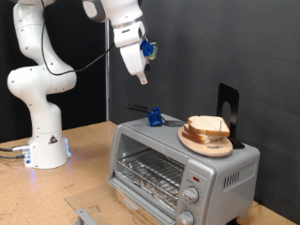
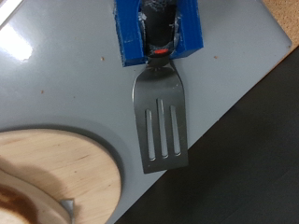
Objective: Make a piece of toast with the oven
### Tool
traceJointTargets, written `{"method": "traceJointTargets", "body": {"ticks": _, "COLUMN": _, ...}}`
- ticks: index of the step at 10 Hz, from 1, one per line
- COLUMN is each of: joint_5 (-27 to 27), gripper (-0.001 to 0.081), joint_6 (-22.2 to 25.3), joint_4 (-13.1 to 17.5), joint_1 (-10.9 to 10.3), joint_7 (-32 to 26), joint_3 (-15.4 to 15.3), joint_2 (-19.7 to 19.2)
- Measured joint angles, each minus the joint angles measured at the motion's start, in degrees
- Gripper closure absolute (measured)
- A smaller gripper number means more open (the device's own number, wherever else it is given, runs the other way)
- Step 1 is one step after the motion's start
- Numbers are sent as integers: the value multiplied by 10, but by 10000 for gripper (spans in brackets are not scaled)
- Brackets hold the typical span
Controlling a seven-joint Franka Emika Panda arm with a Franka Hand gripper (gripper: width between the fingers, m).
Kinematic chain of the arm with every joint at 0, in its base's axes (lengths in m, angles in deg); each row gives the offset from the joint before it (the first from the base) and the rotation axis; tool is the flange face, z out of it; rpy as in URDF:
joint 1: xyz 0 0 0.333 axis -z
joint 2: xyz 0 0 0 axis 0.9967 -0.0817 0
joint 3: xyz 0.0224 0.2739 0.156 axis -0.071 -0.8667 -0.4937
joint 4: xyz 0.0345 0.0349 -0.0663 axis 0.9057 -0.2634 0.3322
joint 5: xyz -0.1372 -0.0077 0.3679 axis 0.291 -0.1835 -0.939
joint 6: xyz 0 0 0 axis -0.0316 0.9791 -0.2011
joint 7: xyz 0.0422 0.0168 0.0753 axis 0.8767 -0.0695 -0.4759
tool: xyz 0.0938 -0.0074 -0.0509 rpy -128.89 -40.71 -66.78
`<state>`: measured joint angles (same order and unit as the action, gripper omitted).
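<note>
In the exterior view, the piece of toast is seen lying on a round wooden plate on top of the oven, toward the exterior view's right. The slice is pale beige with a tan-brown crust, and it is stacked a little unevenly on the plate. The oven is silver-grey, with a glass door, a wire rack visible behind it and round knobs down its right-hand front. It is carried by a wooden desk. The gripper is held high above the oven's left end, well apart from the toast, with a blue part beside it. Whether the fingers are apart or together cannot be told at this size. A black-handled spatula with a blue block on it lies on the oven top, just beside the plate on its left. A dark upright stand is partly hidden behind the toast. Open room is left above the oven top between gripper and plate.

In the wrist view, the spatula is seen from above, its slotted metal blade reaching close to the oven top's edge. The plate is cut off at the frame's border, with only a brown sliver of the toast showing. The fingers are not shown here.
</note>
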<state>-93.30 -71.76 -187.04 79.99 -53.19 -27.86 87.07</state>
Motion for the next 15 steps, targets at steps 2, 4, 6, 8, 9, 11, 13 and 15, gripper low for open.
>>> {"method": "traceJointTargets", "body": {"ticks": 2, "joint_5": 9, "gripper": -3, "joint_6": -1, "joint_4": -6, "joint_1": 4, "joint_7": 13, "joint_3": -2, "joint_2": 20}}
{"method": "traceJointTargets", "body": {"ticks": 4, "joint_5": 10, "gripper": -3, "joint_6": 13, "joint_4": -9, "joint_1": 4, "joint_7": 12, "joint_3": -2, "joint_2": 32}}
{"method": "traceJointTargets", "body": {"ticks": 6, "joint_5": 10, "gripper": -3, "joint_6": 21, "joint_4": -10, "joint_1": 4, "joint_7": 12, "joint_3": -2, "joint_2": 36}}
{"method": "traceJointTargets", "body": {"ticks": 8, "joint_5": 11, "gripper": -3, "joint_6": -26, "joint_4": -29, "joint_1": 3, "joint_7": -3, "joint_3": -15, "joint_2": 36}}
{"method": "traceJointTargets", "body": {"ticks": 9, "joint_5": 12, "gripper": -3, "joint_6": -47, "joint_4": -44, "joint_1": 2, "joint_7": -7, "joint_3": -28, "joint_2": 36}}
{"method": "traceJointTargets", "body": {"ticks": 11, "joint_5": 11, "gripper": -3, "joint_6": -88, "joint_4": -76, "joint_1": -2, "joint_7": -10, "joint_3": -51, "joint_2": 36}}
{"method": "traceJointTargets", "body": {"ticks": 13, "joint_5": 8, "gripper": -3, "joint_6": -121, "joint_4": -104, "joint_1": -6, "joint_7": -7, "joint_3": -71, "joint_2": 36}}
{"method": "traceJointTargets", "body": {"ticks": 15, "joint_5": 1, "gripper": -3, "joint_6": -148, "joint_4": -128, "joint_1": -6, "joint_7": -2, "joint_3": -83, "joint_2": 32}}
